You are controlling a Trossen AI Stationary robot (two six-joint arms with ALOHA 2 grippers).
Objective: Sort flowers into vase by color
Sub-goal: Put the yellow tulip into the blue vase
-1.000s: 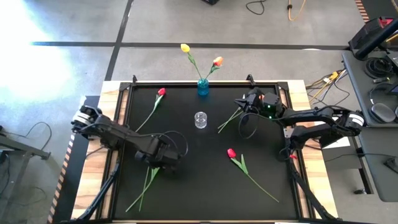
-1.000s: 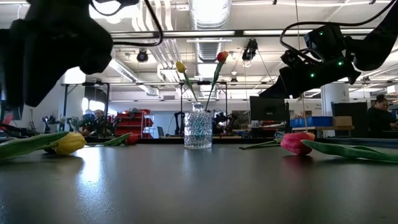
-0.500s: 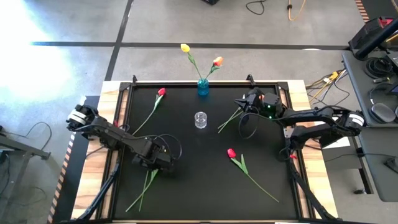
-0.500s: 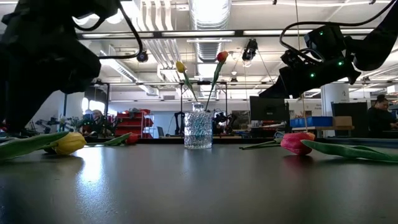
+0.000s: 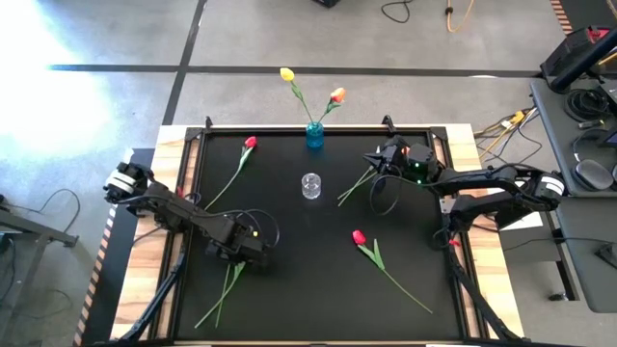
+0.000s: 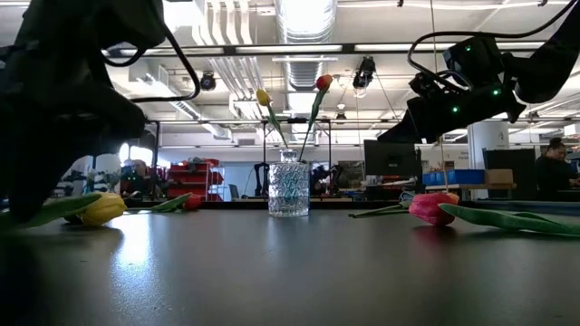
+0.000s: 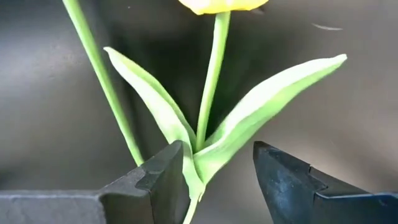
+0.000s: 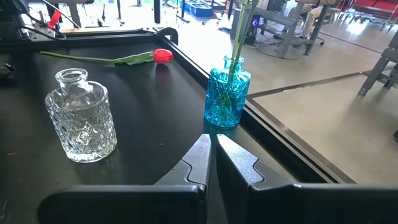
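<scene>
The black counter [image 5: 289,289] stands on grey concrete floor [image 5: 116,106], with a workshop room beyond. The left hand [image 7: 214,180], open, straddles a yellow tulip [image 7: 211,112] lying at the counter's front-left. The right hand [image 8: 211,155], shut and empty, hovers near the blue vase [image 8: 227,98].

The left gripper [image 7: 214,180] has its two dark fingers [image 7: 158,180] apart, one on each side of a yellow tulip's [image 7: 211,93] stem. Two pale green leaves [image 7: 261,118] spread from that stem. A second stem [image 7: 102,87] lies beside it on the dark table [image 7: 348,106].
</scene>
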